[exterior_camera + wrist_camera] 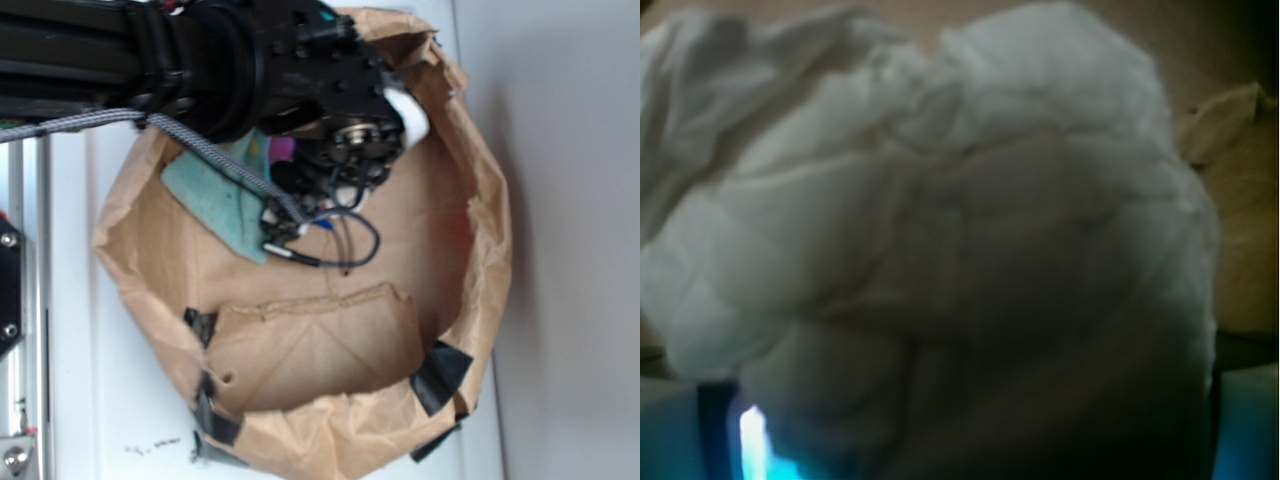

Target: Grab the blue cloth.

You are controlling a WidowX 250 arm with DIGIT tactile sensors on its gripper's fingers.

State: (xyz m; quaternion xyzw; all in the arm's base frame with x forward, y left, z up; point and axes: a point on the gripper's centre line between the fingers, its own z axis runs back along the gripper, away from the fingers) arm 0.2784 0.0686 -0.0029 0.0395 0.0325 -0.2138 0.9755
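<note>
The gripper (345, 185) sits low in the bag (480, 250); whether its fingers are apart or together cannot be told, as a crumpled white paper ball (940, 250) fills the wrist view. What they may be pinching is that stiff, creased paper, not the soft rumpled cloth (222, 195) just left of it.

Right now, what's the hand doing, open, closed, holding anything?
Hand: cannot tell whether it is open or closed, or holding anything; its fingers are hidden under the arm in the outside view. The wrist view is filled by a crumpled off-white paper ball, not the blue cloth.
</note>
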